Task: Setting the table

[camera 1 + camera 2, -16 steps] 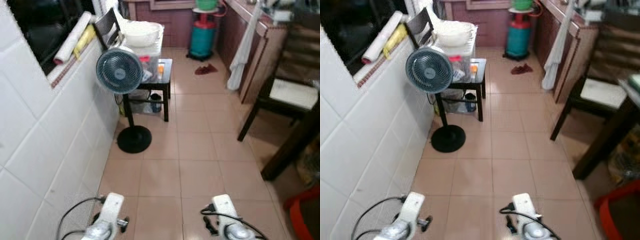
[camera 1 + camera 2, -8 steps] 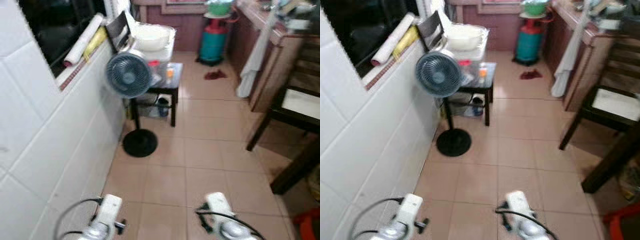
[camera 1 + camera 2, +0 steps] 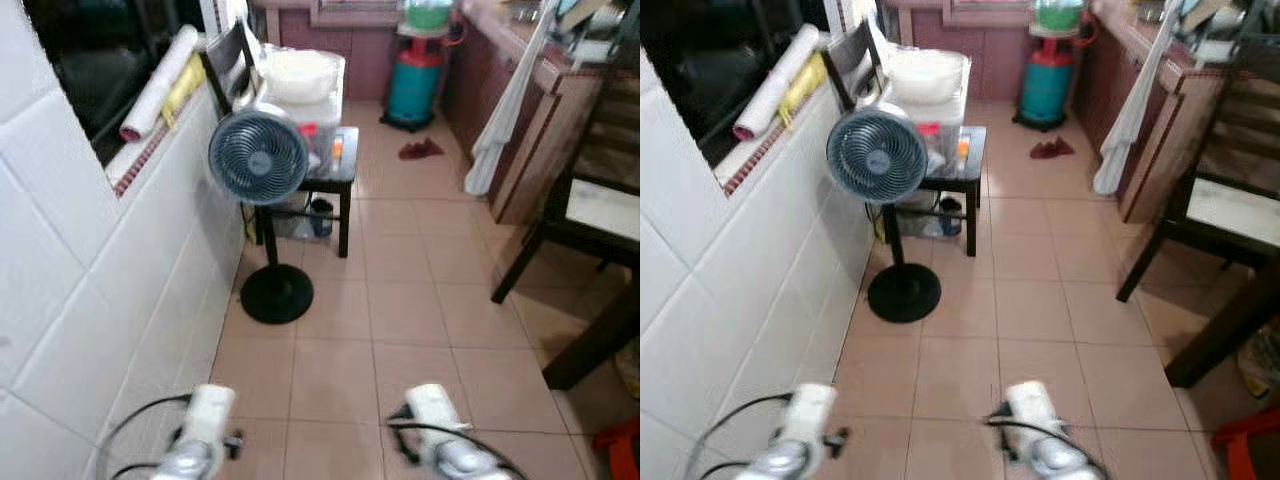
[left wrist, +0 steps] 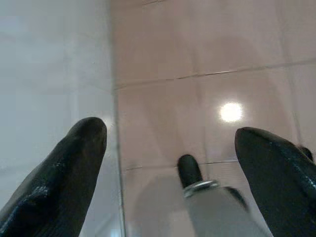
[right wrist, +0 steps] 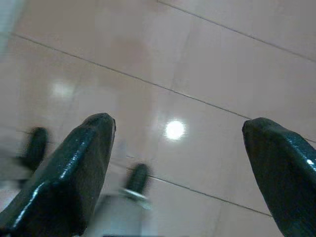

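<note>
Both arms hang low at the bottom of the eye views, the left wrist (image 3: 205,440) near the white tiled wall and the right wrist (image 3: 435,445) over the floor. The left gripper (image 4: 170,148) stands open above pink floor tiles, with nothing between its fingers. Likewise the right gripper (image 5: 180,153) is open and empty over the tiles. A dark wooden table leg (image 3: 590,340) and a dark chair (image 3: 575,205) with a pale seat stand at the right. A white basin (image 3: 295,72) rests on a white-topped surface by a black chair ahead.
A grey standing fan (image 3: 258,157) on a black round base (image 3: 276,294) stands by the left wall. A teal gas cylinder (image 3: 414,88) is at the far end. A white cloth (image 3: 500,110) hangs off the right counter. A red object (image 3: 618,448) is at bottom right.
The camera has shifted as I walk; the whole scene has slid slightly. Both arms hang as before with their fingers open.
</note>
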`<state>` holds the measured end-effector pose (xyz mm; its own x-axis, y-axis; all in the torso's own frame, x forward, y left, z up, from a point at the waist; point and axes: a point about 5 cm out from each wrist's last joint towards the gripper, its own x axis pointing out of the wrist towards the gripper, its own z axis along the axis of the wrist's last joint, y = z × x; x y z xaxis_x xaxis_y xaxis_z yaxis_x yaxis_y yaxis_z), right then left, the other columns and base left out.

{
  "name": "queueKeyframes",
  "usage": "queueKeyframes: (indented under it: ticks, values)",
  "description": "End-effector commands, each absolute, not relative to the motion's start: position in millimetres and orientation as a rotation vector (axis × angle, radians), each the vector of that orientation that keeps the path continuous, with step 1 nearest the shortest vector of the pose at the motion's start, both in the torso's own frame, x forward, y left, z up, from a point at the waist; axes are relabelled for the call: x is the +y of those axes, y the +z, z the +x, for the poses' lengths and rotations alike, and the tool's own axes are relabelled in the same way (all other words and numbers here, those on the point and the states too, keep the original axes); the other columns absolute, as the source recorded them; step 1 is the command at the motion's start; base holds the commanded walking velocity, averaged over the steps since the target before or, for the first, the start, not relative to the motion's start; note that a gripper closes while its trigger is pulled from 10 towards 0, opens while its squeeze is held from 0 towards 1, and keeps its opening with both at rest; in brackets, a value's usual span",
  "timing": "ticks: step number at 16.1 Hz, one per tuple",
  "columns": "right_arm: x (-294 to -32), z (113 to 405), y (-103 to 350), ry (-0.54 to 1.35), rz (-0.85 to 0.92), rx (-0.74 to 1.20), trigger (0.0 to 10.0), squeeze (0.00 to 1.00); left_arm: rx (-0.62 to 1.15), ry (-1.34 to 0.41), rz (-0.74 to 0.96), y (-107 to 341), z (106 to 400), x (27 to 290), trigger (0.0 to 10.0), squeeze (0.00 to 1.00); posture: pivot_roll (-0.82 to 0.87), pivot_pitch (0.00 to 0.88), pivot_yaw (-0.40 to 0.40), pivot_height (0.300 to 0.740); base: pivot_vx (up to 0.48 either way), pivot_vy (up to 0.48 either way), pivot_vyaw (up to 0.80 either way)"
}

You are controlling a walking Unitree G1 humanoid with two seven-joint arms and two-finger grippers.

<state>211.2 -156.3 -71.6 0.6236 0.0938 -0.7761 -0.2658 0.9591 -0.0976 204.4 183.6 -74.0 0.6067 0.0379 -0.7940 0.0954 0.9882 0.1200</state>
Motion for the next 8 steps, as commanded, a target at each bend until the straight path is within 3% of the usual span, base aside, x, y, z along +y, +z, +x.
queueKeyframes:
  ticks: [1,8]
  values:
    - [-167.3,211.5,-71.0,0.164,-0.196,0.885,10.0,0.00,0.938,0.005,0.072,-77.0,200.7,177.6,10.0,0.00,-0.05,0.000,0.013,0.740,0.000,0.000,0.00]
    - [-167.0,212.7,-70.5,0.173,-0.206,0.892,10.0,0.00,0.965,0.049,0.011,-78.9,197.6,178.7,10.0,0.00,-0.04,0.000,0.007,0.740,0.000,0.000,0.00]
